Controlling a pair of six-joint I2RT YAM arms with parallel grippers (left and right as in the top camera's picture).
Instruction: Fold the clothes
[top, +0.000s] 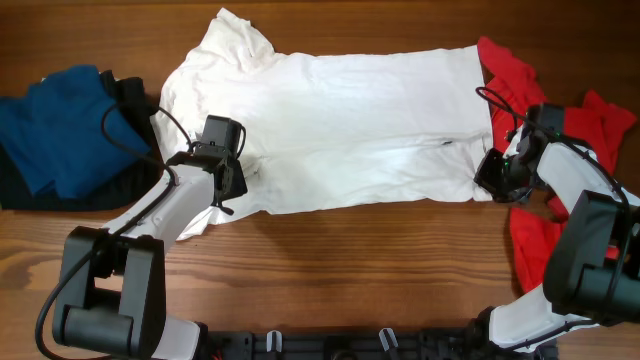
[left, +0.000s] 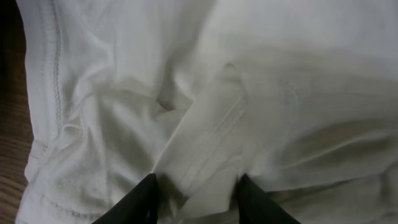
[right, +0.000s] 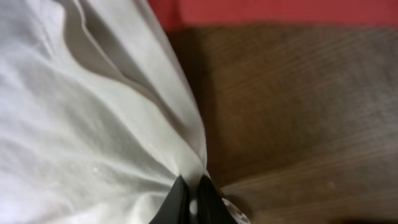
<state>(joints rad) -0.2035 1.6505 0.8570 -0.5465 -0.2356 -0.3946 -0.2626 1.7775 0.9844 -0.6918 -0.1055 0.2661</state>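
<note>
A large white T-shirt (top: 350, 120) lies spread across the table's middle, print side hidden. My left gripper (top: 240, 172) sits at its near left part, by a sleeve. In the left wrist view its fingers (left: 196, 198) are open, with a fold of the white cloth (left: 205, 137) between them. My right gripper (top: 497, 178) is at the shirt's near right corner. In the right wrist view its fingers (right: 191, 199) are shut on the white hem (right: 124, 124). A red garment (top: 545, 215) lies at the right, a blue one (top: 60, 130) on a black one (top: 30, 190) at the left.
The table is dark brown wood (top: 360, 270). The red garment (right: 273, 11) shows along the top of the right wrist view, with bare wood (right: 298, 99) below it. Both arm bases stand at the near edge.
</note>
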